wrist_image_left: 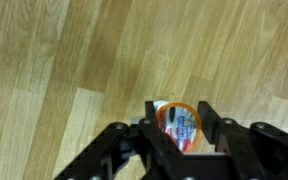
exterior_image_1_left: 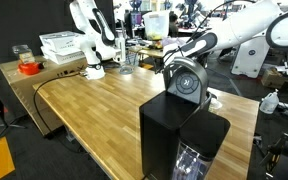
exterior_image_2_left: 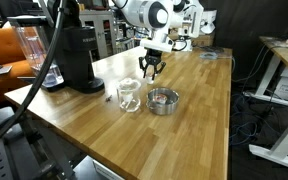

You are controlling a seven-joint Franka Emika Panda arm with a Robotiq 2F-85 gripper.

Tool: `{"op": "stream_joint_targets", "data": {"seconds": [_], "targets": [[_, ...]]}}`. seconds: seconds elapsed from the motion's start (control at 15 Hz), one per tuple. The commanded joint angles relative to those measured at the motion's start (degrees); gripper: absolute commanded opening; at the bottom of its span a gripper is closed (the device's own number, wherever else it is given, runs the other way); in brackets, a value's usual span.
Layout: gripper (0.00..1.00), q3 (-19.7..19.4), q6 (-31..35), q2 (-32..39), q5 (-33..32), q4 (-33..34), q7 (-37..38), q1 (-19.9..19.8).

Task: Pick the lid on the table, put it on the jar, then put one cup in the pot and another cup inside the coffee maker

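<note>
My fingers (wrist_image_left: 184,135) hang low over the wooden table (wrist_image_left: 74,70), closing around a small cup (wrist_image_left: 179,125) with an orange rim that sits between them. In an exterior view the jar (exterior_image_2_left: 129,95) and the pot (exterior_image_2_left: 163,100) stand just beside my gripper (exterior_image_2_left: 151,70), the coffee maker (exterior_image_2_left: 79,55) farther off.

Orange-rimmed white cup (wrist_image_left: 178,124), black tool (wrist_image_left: 176,135)
</note>
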Motion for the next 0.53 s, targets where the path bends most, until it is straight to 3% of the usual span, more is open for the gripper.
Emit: {"op": "stream_joint_targets", "data": {"seconds": [0.0,0.47], "targets": [[0.20,0.4,-1.9,0.9,-0.8,2.2,-0.7,-0.3],[0.15,-0.1,0.8,-3.6,-0.6,-1.5,1.0,-0.5]]}}
